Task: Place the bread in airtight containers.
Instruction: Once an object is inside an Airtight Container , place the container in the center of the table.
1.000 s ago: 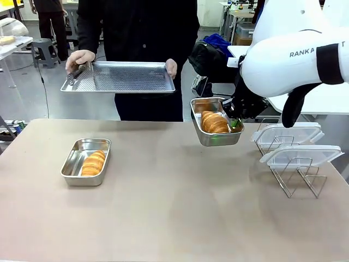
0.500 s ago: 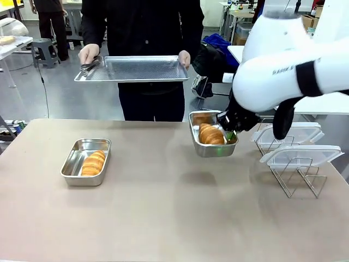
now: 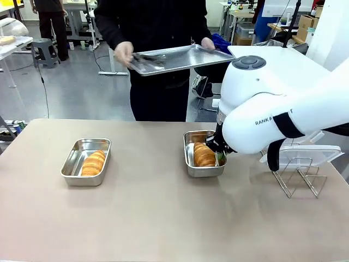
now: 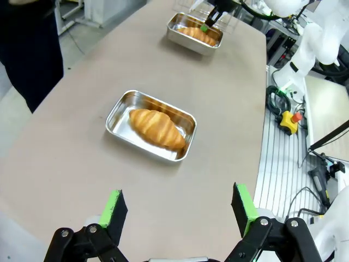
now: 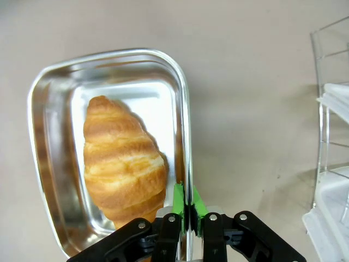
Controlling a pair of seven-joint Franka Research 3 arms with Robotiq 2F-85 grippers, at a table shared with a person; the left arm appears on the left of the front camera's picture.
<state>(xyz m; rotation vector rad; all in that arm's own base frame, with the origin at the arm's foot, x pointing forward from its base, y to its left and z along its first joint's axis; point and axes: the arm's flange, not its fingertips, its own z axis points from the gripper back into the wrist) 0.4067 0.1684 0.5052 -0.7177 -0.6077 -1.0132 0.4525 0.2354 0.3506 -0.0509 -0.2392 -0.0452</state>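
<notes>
Two steel tins each hold one golden croissant. The left tin (image 3: 73, 163) (image 4: 118, 119) with its croissant (image 3: 93, 162) (image 4: 157, 127) sits on the table, below and ahead of my open left gripper (image 4: 179, 210), which holds nothing. The right tin (image 3: 189, 158) (image 5: 50, 136) with its croissant (image 3: 204, 155) (image 5: 122, 161) is low over the table's middle right, still being lowered to the surface. My right gripper (image 3: 221, 158) (image 5: 187, 206) is shut on this tin's right rim. The far tin (image 4: 194, 34) also appears in the left wrist view.
A person across the table holds a large flat steel tray (image 3: 188, 57) with tongs (image 3: 146, 58) on it, tilted. Two clear lids (image 3: 305, 154) (image 5: 332, 164) lean on wire racks at the right, close to my right arm.
My right arm carried the tin with its croissant leftward and down toward the table. The person shifted right and tilted the tray.
</notes>
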